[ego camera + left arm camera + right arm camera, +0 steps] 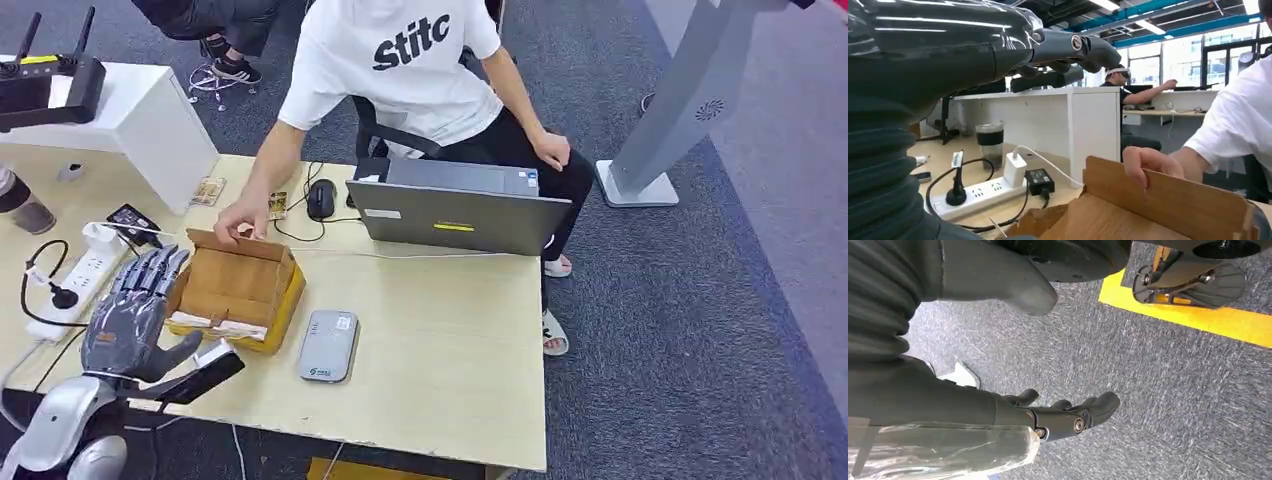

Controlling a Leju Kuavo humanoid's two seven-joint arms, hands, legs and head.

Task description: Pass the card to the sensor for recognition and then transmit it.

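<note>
An open cardboard box (238,285) stands on the wooden table (440,340), with a pale stack that looks like cards (222,324) along its near edge. A grey card sensor (328,345) lies flat just right of the box. My left hand (135,312) hovers at the box's left side, fingers stretched out and apart, holding nothing. In the left wrist view its fingers (1068,50) reach out above the box (1158,210). A person's hand (238,218) holds the box's rear flap. My right hand (1058,415) hangs over the carpet, empty, fingers loosely extended.
A seated person in a white shirt (410,60) is behind the table. A grey laptop (455,215), a mouse (320,198) and two small cards (208,190) lie at the back. A power strip (75,285) with cables and a cup (25,208) sit at the left.
</note>
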